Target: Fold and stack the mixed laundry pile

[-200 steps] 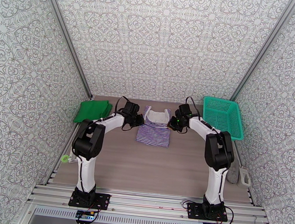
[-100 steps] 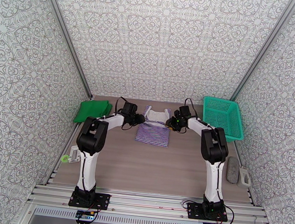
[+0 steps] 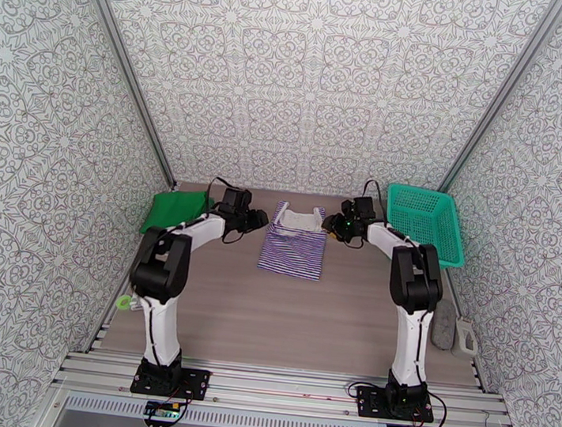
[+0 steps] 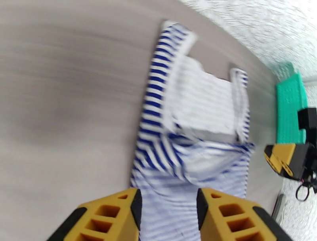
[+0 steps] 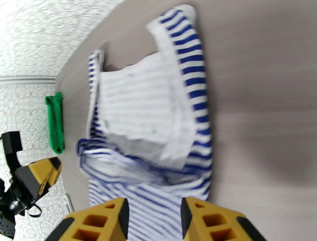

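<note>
In the overhead view, the purple-and-white thin-striped sleeveless top with white trim (image 3: 293,247) lies flat at the centre of the grey-brown wood-grain table (image 3: 271,320). The wrist views show a rumpled crease across its middle. The plain bright green T-shirt (image 3: 174,209) sits folded at the left edge, well apart from it, and the teal plastic mesh basket (image 3: 425,220) sits at the right edge. The left gripper (image 3: 261,219) and right gripper (image 3: 329,224) flank the top's upper corners. Each one's yellow fingers (image 4: 107,218) stand moderately parted, gripping nothing.
</note>
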Robot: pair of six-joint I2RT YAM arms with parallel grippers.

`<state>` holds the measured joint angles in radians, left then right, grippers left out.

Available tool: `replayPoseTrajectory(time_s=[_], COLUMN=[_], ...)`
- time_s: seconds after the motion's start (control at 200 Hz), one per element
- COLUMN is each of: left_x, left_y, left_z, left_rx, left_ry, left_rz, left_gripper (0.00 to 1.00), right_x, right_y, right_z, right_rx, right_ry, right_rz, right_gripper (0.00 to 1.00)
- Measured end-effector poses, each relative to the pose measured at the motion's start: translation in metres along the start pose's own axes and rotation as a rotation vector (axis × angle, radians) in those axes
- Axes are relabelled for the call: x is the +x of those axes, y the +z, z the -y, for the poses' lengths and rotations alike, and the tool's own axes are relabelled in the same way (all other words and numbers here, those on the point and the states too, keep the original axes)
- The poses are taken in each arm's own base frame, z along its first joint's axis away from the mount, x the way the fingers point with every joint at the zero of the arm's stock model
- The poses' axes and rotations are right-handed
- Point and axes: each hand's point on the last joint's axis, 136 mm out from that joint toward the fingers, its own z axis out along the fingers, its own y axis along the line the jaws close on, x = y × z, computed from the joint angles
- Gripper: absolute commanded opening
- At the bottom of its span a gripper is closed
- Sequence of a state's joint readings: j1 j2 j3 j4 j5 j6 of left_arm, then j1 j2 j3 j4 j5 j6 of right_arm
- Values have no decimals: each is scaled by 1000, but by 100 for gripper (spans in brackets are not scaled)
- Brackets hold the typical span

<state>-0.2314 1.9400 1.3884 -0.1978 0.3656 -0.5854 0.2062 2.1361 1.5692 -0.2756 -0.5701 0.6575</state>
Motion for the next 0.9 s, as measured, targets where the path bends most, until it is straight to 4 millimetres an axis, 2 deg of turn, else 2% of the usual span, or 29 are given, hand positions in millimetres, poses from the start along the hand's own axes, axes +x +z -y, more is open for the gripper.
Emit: replayPoseTrajectory(time_s=[0.095, 0.155, 0.21, 0.32, 0.49, 0.635, 0.81, 0.9], left_x=[7, 16, 27, 48, 68, 68, 50, 40], left_y=[-14, -12, -6, 13, 42, 60, 79, 88], left_z=[30, 42, 45, 34, 10, 7, 9, 3], left_rx=[43, 59, 62, 42, -5, 1, 38, 45], left_ry=[73, 108, 124, 115, 84, 81, 84, 73], left_rz=[-2, -18, -47, -113, -191, -204, -172, -150], left_gripper=[26, 24, 20, 19, 22, 27, 27, 32], right_x=[14, 26, 35, 53, 56, 52, 49, 48], right_y=[-4, 1, 7, 18, 31, 47, 53, 53], right_z=[-15, -24, -29, -34, -23, -13, -10, -10], right_rx=[-21, -33, -38, -39, -25, -2, 7, 9], right_ry=[-31, -52, -64, -78, -72, -73, -73, -74], right_rz=[-3, -20, -37, -73, -91, -105, -111, -110], right_gripper=[33, 31, 31, 31, 31, 30, 30, 30])
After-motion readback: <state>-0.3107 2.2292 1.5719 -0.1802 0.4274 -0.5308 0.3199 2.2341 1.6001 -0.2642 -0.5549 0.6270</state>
